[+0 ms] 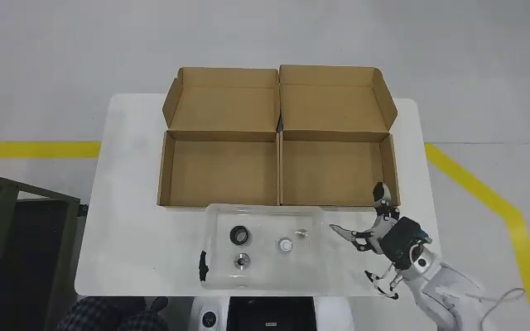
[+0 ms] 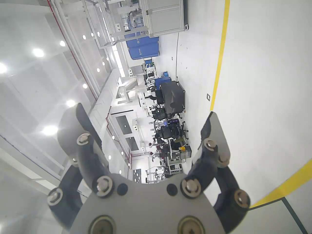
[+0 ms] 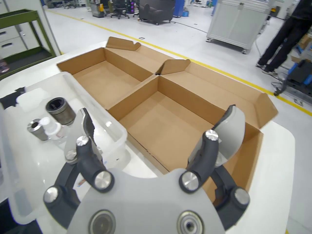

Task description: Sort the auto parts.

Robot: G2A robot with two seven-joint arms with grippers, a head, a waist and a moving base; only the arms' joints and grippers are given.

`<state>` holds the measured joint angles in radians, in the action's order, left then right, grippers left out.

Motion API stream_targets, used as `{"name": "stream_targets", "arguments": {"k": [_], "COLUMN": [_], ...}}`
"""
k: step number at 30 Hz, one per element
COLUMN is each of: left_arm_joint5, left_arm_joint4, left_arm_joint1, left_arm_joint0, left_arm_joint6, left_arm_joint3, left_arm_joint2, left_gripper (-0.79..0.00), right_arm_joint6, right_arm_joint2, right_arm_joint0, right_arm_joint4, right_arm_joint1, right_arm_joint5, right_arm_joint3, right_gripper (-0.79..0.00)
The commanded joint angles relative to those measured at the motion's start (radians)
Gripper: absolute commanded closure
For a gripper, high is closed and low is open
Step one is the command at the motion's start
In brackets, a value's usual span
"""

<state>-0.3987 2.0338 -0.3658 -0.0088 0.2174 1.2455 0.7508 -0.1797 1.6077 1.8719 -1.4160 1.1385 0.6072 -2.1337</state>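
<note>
Table (image 1: 132, 207), white. Two open cardboard boxes at the back, side by side and touching, lids folded away from the robot: left box (image 1: 219, 172), right box (image 1: 331, 172). Both floors bare cardboard.

Clear tray (image 1: 265, 210) just in front of the boxes, straddling the seam between them. Black tape (image 1: 201, 266) on its left edge.

Parts are all in the tray and apart from each other in the top view:
- black bearing (image 1: 240, 235), left of middle, bore facing up
- metal cylinder (image 1: 241, 262), near it on the robot's side, on end
- white part (image 1: 286, 245), about the middle
- small metal piece (image 1: 302, 233), just right of the white part

Right gripper (image 1: 358, 211) sits off the tray's right end, at the right box's front right corner. Jaws are wide apart, nothing between them. One finger points at the tray's right wall, the other lies by the box's corner. From its wrist view the bearing, cylinder and white part lie beyond the tray-side finger. Touches no part.

Left gripper (image 2: 146, 120) faces away from the table, toward the hall floor and ceiling. Jaws apart, holding nothing.
</note>
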Motion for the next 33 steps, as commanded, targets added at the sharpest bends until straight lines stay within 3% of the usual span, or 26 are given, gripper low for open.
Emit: {"name": "stream_targets", "arguments": {"k": [1, 16, 33], "left_arm_joint5": [0.0, 0.0, 0.0], "left_arm_joint4": [0.0, 0.0, 0.0], "left_arm_joint1": [0.0, 0.0, 0.0], "left_arm_joint0": [0.0, 0.0, 0.0], "left_arm_joint6": [0.0, 0.0, 0.0], "left_arm_joint3": [0.0, 0.0, 0.0], "left_arm_joint2": [0.0, 0.0, 0.0], "left_gripper": [-0.785, -0.785, -0.785], "right_arm_joint6": [0.025, 0.214, 0.356], "right_arm_joint2": [-0.026, -0.209, -0.377], "right_arm_joint0": [-0.003, -0.072, -0.196], "right_arm_joint4": [-0.028, -0.162, -0.217], "right_arm_joint1": [-0.002, -0.013, -0.01], "right_arm_joint5": [0.035, 0.161, 0.132], "right_arm_joint3": [-0.031, -0.047, 0.035], "right_gripper": [-0.785, -0.785, -0.785]}}
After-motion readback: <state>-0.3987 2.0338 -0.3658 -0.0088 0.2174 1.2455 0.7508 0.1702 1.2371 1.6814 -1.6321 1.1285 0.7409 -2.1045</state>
